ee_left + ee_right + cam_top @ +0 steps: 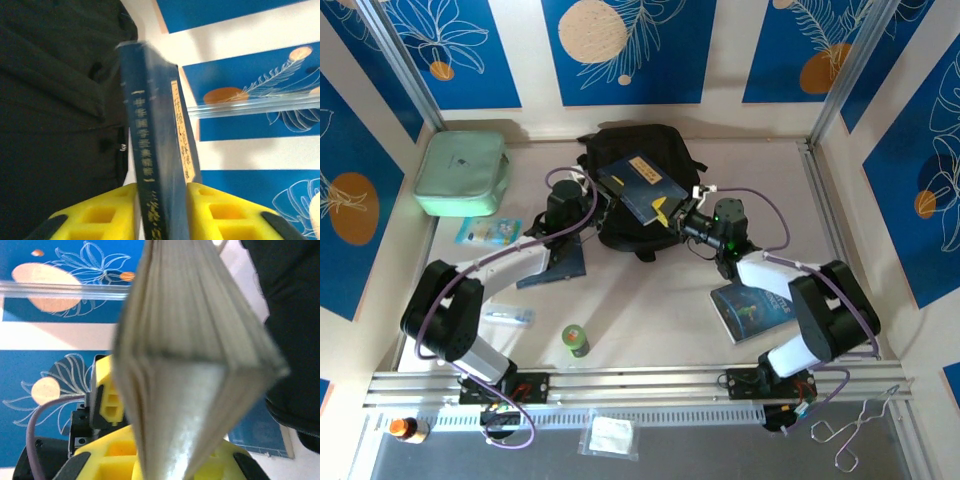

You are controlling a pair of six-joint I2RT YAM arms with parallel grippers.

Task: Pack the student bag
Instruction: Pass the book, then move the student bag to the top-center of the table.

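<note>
The student bag [620, 145] lies black and slumped at the back middle of the table. A dark blue book [642, 187] with yellow lettering hangs over it, between both grippers. My left gripper [598, 192] stands at the book's left edge. In the left wrist view the spine [155, 150] rises between the yellow fingers [215, 215], a pale sliver showing beside the left one, with the bag [55, 100] behind. My right gripper [672, 212] is shut on the book's near right corner. The right wrist view has the page edges [190, 340] fanning out of its jaws.
A mint green zip case [462, 172] sits at the back left, a printed packet [488, 232] in front of it. A dark notebook [560, 268] lies under the left arm. Another blue book [752, 308] lies by the right arm. A small green-capped bottle [576, 341] stands front centre.
</note>
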